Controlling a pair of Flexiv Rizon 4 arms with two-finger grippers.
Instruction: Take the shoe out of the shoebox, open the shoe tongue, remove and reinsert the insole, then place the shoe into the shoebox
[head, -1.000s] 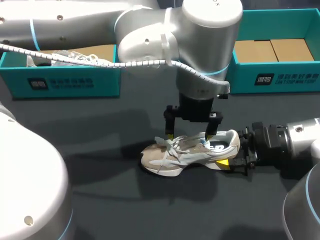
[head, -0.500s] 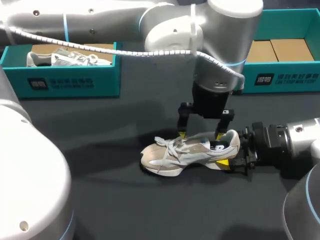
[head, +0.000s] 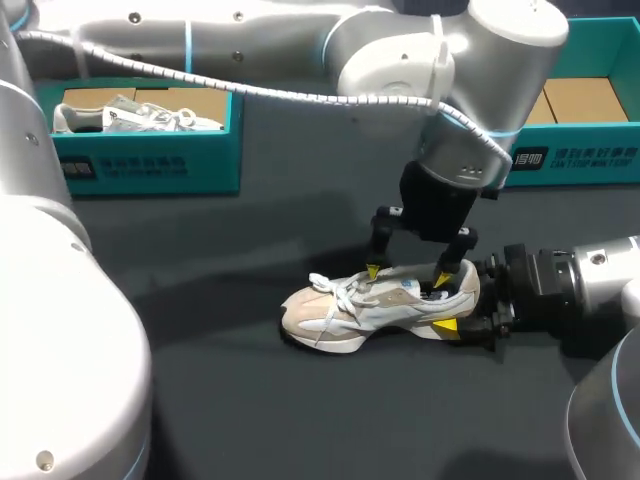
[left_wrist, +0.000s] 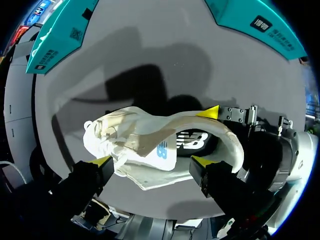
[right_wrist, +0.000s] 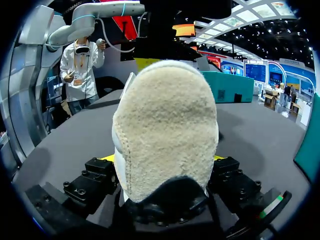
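The bench (head: 250, 230) is overlooked from above and behind in the head view. The shoe (head: 345, 310) is seen closely from overhead by the left wrist camera and heel-on by the right; it is shared by all three.

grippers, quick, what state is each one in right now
left gripper: open, fingers spread over the shoe
right gripper: shut on the shoe's heel

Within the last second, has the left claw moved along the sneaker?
Yes. The left claw has shifted along the sneaker, which lies where it was: from above the laces toward the heel opening.
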